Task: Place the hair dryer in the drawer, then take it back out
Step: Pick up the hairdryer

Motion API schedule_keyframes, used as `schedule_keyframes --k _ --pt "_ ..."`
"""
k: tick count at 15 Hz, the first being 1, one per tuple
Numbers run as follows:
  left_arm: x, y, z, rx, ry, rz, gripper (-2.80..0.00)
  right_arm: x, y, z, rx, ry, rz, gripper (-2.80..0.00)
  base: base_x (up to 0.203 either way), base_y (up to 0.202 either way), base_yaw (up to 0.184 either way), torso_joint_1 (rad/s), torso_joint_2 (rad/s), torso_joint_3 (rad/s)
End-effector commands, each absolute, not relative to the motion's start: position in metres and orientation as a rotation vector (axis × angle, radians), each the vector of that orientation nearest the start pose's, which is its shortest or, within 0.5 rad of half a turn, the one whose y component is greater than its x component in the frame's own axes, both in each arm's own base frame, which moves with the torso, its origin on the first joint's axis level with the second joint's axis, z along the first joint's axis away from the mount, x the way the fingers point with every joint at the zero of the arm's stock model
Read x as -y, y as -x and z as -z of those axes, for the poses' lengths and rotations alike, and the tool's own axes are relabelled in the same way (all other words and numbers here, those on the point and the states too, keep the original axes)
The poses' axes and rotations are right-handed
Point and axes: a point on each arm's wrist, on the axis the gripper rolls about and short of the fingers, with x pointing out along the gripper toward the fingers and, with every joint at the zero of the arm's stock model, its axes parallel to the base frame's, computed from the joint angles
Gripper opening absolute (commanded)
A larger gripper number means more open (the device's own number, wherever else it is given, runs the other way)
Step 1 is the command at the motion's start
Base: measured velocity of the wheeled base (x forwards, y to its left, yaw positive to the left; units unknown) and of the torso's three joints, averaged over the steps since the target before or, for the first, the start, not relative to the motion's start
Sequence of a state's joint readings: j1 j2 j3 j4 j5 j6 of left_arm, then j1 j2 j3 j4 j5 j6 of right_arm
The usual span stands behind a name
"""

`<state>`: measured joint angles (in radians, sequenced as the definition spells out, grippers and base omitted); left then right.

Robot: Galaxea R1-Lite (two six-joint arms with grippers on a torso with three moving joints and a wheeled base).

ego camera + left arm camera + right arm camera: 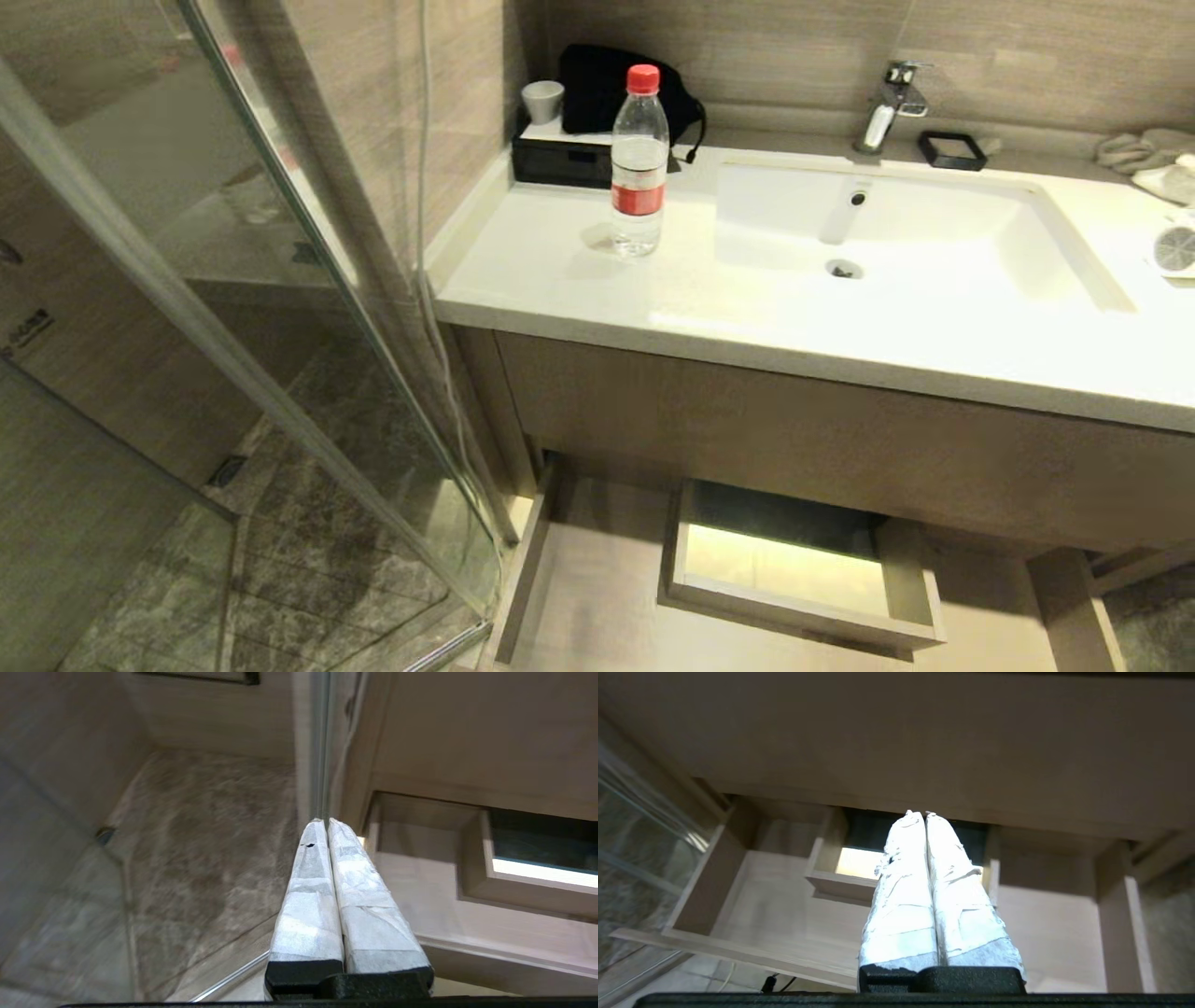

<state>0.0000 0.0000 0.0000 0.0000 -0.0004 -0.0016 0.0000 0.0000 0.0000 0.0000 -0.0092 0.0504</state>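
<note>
Hanging low in front of the vanity, both arms sit outside the head view and appear only in their own wrist cameras. Left gripper (327,820): taped fingers pressed together along their whole length, nothing between them, pointing toward the corner where the glass panel (308,308) meets the cabinet, with the grey floor (187,858) on one side. Right gripper (923,813): fingers likewise closed tip to tip and empty, aimed at the pulled-out drawer (784,914) from above its front edge. Drawer stands open beneath the counter (579,280); its light wood bottom is bare on both sides of the boxed cutout (794,560), which shows a lit surface below. Hair dryer (1174,250) lies on the counter at the far right edge of the head view, right of the sink (878,224), only its round grey grille end and some white casing visible; it is well apart from both grippers. Also on the counter: a bottle (639,159) with red cap upright left of the sink, a black box (560,159) behind it, and cloths (1144,149) near the dryer.
</note>
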Motion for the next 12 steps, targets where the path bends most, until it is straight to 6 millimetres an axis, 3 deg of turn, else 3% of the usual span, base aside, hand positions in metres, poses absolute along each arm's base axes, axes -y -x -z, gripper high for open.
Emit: schedule_keyframes --k 1,8,12 --pt "0.0000 0.0228 -0.0755 0.000 0.002 0.000 -2.80 0.0002 0.0226 -0.0752 -0.001 -0.051 0.009 -2.80 0.000 0.000 0.000 0.000 0.00 0.000" --pt "0.0000 0.0228 -0.0755 0.000 0.002 0.000 -2.80 0.0002 0.0226 -0.0752 -0.002 -0.051 0.009 -2.80 0.000 0.000 0.000 0.000 0.00 0.000" --pt "0.0000 0.0228 -0.0755 0.000 0.002 -0.002 -2.80 0.0002 0.0226 -0.0752 -0.001 -0.051 0.009 -2.80 0.003 0.008 -0.127 0.001 0.00 0.001"
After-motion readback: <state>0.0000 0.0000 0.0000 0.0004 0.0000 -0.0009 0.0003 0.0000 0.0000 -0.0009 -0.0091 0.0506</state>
